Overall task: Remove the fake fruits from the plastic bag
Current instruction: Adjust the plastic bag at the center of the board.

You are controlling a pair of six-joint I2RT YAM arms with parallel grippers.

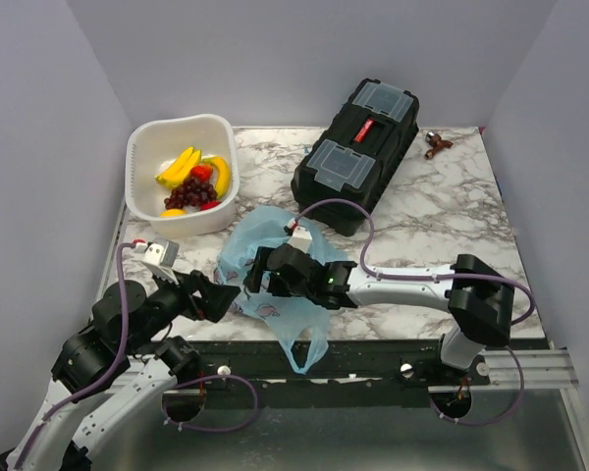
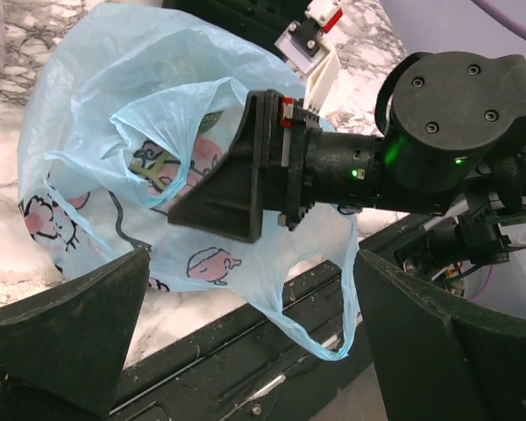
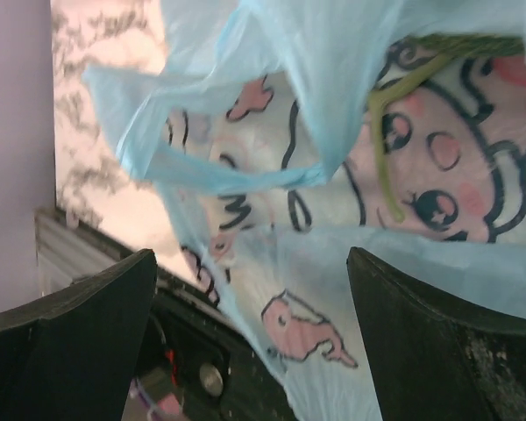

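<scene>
The light-blue plastic bag (image 1: 275, 265) with pink cartoon print lies crumpled at the table's near edge, and one loop handle (image 1: 304, 355) hangs over it. The fake fruits lie in the white basket (image 1: 142, 147): curved bananas (image 1: 222, 177), a dark grape bunch (image 1: 189, 192), a red fruit (image 1: 202, 173) and an orange-yellow fruit (image 1: 173, 212). Something green with a stem shows inside the bag. My right gripper (image 1: 258, 270) is open over the bag (image 3: 394, 193), with bag film between its fingers (image 3: 252, 259). My left gripper (image 1: 216, 292) is open just left of the bag (image 2: 96, 105), facing the hanging handle (image 2: 252, 263).
A black toolbox (image 1: 358, 152) stands behind the bag. Curved yellow bananas (image 1: 178, 165) lie in the basket. A small brown object (image 1: 437, 143) lies at the far right corner. A black rail (image 1: 373, 358) runs along the table's near edge.
</scene>
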